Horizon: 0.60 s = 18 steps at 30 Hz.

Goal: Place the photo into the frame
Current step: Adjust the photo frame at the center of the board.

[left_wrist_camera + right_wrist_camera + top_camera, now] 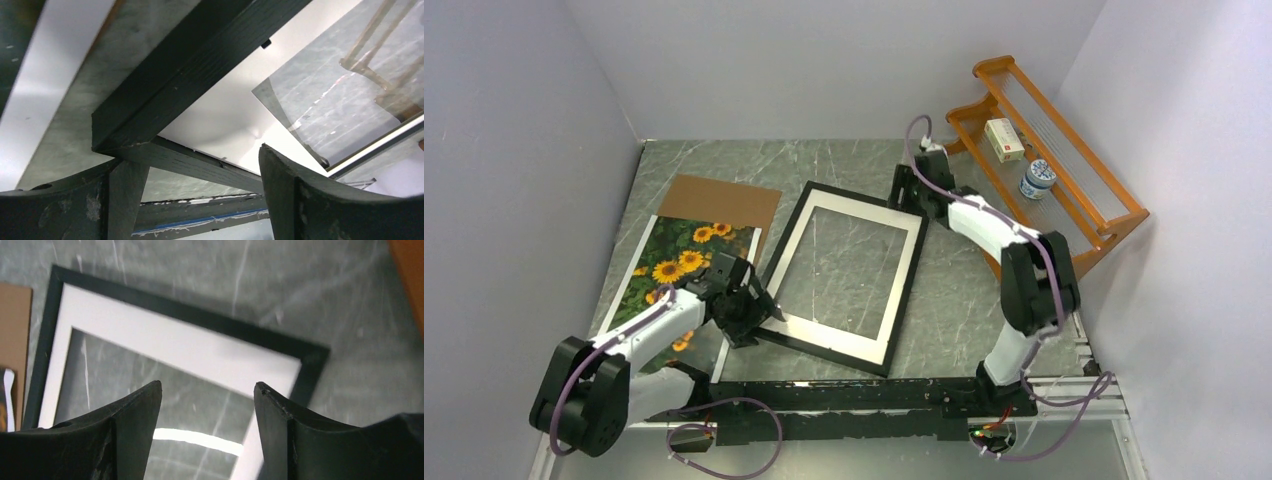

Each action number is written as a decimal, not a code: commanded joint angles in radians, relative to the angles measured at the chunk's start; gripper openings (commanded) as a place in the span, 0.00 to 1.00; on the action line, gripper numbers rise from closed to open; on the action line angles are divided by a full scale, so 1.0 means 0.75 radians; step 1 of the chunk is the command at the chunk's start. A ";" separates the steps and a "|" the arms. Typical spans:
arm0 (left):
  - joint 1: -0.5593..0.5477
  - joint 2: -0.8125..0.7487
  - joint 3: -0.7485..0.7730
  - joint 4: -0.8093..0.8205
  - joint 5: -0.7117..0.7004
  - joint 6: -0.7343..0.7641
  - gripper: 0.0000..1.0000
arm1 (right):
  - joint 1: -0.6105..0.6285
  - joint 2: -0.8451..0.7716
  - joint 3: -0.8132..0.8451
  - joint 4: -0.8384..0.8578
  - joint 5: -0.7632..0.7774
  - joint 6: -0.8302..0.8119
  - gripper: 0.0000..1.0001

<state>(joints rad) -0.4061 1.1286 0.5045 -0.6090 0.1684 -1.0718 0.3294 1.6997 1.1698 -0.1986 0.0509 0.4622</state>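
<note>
The frame (pixel 894 300) lies flat mid-table, black with a white mat and a clear pane that shows the marble under it. The photo (pixel 679 255) of sunflowers lies left of it, its near part hidden under my left arm. My left gripper (pixel 759 312) is open at the frame's near-left corner. In the left wrist view that corner (pixel 150 110) sits close up, and the near rail crosses the gap of the left gripper (pixel 190 155). My right gripper (pixel 906 190) hovers open over the far-right corner. Below the right gripper (pixel 207 387) I see the frame (pixel 200 315), with nothing held.
A brown backing board (pixel 722 200) lies at the photo's far end, beside the frame's far-left corner. An orange wooden rack (pixel 1114 205) at the back right holds a white box (pixel 1004 140) and a blue-white jar (pixel 1036 180). Walls close in on three sides.
</note>
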 commanded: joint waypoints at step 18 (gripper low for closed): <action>-0.003 0.148 0.030 0.320 -0.051 0.091 0.88 | -0.074 0.664 0.696 -0.133 -0.028 -0.385 0.73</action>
<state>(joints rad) -0.4072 1.2148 0.5388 -0.4408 0.1993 -1.0420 0.2955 2.1742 1.6184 -0.2592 0.0601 0.2070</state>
